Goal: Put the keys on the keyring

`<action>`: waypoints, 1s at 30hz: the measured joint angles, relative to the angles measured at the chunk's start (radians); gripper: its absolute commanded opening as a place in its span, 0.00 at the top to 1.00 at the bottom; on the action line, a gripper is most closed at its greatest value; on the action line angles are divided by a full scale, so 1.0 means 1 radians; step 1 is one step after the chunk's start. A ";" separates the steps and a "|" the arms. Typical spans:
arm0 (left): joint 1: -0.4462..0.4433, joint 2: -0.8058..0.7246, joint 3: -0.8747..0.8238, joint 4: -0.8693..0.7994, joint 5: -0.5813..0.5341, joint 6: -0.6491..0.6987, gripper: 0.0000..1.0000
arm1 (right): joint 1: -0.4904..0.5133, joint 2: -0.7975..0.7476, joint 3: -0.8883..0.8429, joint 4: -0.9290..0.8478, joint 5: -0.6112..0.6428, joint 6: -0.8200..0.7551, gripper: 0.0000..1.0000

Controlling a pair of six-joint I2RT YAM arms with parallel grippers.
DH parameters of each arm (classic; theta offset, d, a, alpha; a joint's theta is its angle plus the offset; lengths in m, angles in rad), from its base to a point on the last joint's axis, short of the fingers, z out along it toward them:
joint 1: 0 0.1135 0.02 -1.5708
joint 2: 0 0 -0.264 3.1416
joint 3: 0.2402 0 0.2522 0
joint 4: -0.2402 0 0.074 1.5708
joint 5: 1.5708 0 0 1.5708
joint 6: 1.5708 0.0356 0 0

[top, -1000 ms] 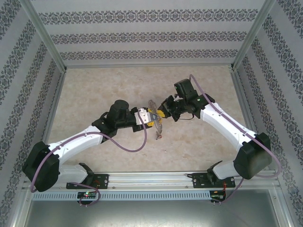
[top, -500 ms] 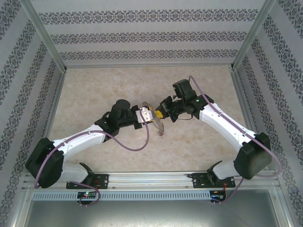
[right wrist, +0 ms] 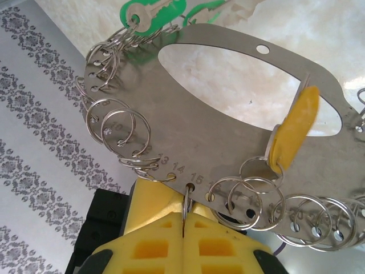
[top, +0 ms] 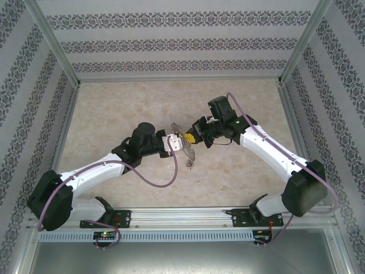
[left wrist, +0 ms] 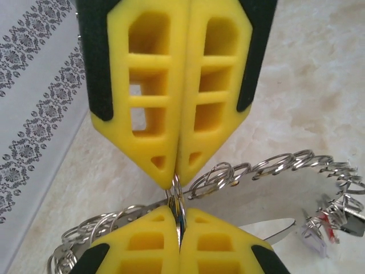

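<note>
Keyring (top: 185, 149) first: I see it held up in the air over the middle of the bench (top: 114, 114), between my two hands. My left arm reaches in from the left and my right arm from the right. Both are bent at the elbow, and the hands meet tip to tip. The left hand (left wrist: 179, 222) is squeezed tight shut on a small ring (left wrist: 177, 193) that hangs from the keyring's edge. The right hand (right wrist: 183, 225) is shut tight too, and it pinches what looks like the same small ring from the other side. From above, the hands hide much of the keyring. In the right wrist view its right end is cut off. A yellow bit (right wrist: 293, 131) sits by the big hole, and I cannot tell what it is. One green key (right wrist: 142, 14) hangs at the far edge, with more green beside it cut off. I count one keyring, two hands, and one key I am sure of. The other small rings overlap too much for me to count.
</note>
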 measured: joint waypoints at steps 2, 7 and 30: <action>0.000 0.000 -0.002 -0.002 -0.001 0.018 1.00 | -0.024 0.000 -0.008 0.004 -0.037 0.000 1.00; -0.010 0.002 -0.014 0.007 -0.003 0.055 1.00 | -0.055 0.000 -0.044 0.016 -0.109 0.000 1.00; -0.010 0.057 -0.003 0.125 0.068 -0.102 0.70 | -0.066 0.000 -0.105 0.142 -0.128 0.101 1.00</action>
